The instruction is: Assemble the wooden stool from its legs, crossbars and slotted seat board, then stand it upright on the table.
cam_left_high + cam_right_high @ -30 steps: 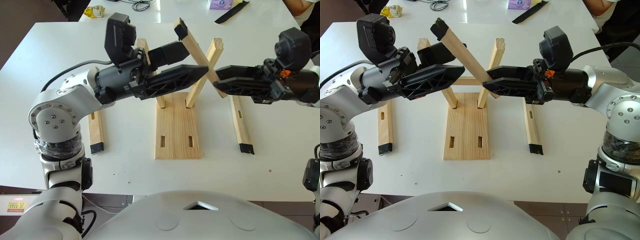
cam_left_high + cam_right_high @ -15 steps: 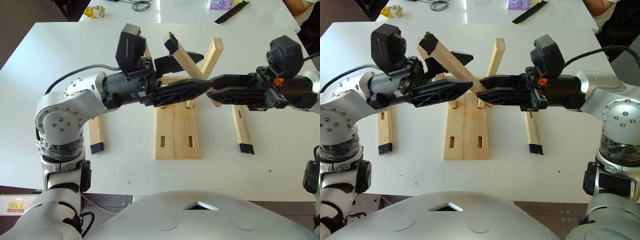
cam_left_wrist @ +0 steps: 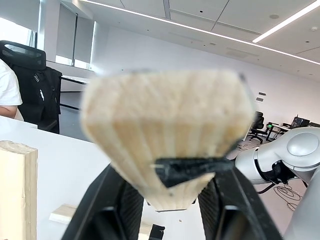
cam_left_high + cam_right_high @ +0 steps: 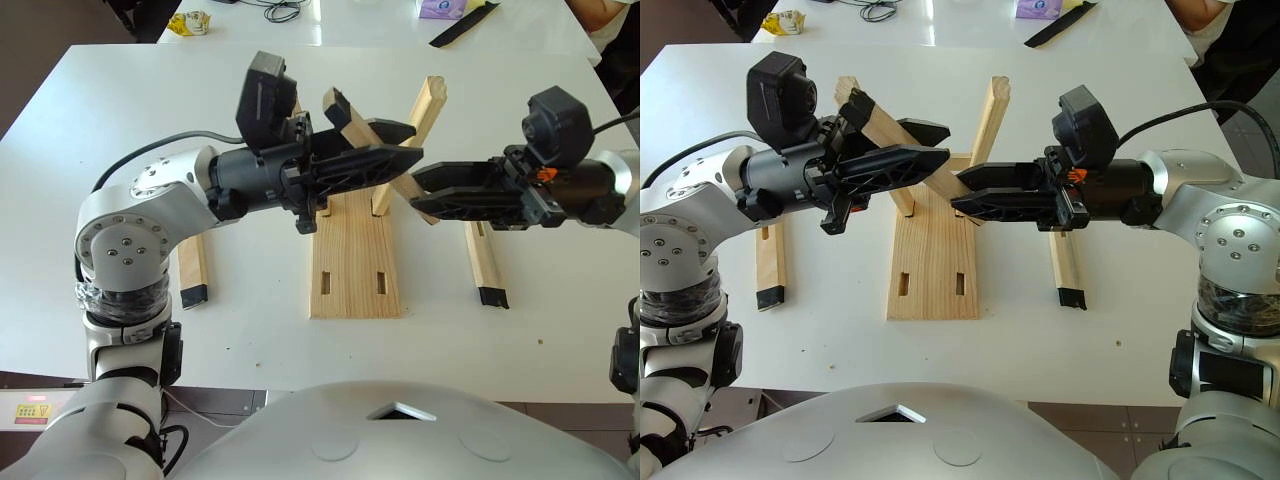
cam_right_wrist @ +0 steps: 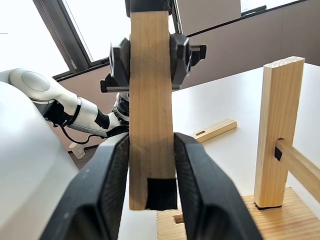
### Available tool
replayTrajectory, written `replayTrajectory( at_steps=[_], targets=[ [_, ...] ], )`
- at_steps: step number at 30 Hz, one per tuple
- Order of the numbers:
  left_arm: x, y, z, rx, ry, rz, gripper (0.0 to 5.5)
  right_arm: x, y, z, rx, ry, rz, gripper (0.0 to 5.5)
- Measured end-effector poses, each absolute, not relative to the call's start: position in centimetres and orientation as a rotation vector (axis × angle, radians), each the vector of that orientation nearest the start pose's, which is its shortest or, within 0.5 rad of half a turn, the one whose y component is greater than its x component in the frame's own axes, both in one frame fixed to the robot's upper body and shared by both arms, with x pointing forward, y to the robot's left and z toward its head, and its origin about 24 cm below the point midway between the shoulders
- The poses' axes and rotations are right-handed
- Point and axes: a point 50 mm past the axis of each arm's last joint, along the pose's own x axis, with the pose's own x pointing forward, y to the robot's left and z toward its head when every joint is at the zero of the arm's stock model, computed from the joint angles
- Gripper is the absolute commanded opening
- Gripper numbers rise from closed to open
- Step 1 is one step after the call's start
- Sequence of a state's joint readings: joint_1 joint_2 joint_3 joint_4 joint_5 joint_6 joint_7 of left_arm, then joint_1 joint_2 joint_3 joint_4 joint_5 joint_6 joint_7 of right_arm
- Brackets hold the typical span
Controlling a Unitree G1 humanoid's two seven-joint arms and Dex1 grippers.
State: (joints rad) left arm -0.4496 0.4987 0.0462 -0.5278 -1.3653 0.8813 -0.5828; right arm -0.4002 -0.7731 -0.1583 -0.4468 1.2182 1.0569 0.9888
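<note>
Jaws, both: clamped on one crossbar (image 4: 355,118). My left gripper (image 4: 414,141) grips its upper part, my right gripper (image 4: 417,188) its lower end. Board (image 4: 355,262) lies beneath.

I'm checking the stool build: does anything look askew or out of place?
One crossbar is in the air, slanted, gripped at one end by the left hand and at the other by the right hand, above the seat board. Two loose legs lie flat on the table either side of it. No damage shows.
</note>
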Motion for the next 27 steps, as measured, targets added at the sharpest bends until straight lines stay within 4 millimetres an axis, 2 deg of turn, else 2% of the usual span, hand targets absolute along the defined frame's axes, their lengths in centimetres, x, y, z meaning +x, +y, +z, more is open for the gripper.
replayTrajectory(
  at_steps=[20,21,27],
  targets=[
    [21.4,10.7,22.1,-0.391,-0.015,-1.533,1.3,21.4,-16.3,21.0,0.199,0.249,1.579,1.32],
    [21.4,10.7,22.1,-0.39,-0.015,-1.533,1.3,21.5,-16.3,21.0,0.198,0.25,1.577,1.7],
    [21.6,11.1,22.0,-0.39,-0.014,-1.503,1.3,21.7,-16.8,19.9,0.129,0.307,1.52,2.73]
  ],
)
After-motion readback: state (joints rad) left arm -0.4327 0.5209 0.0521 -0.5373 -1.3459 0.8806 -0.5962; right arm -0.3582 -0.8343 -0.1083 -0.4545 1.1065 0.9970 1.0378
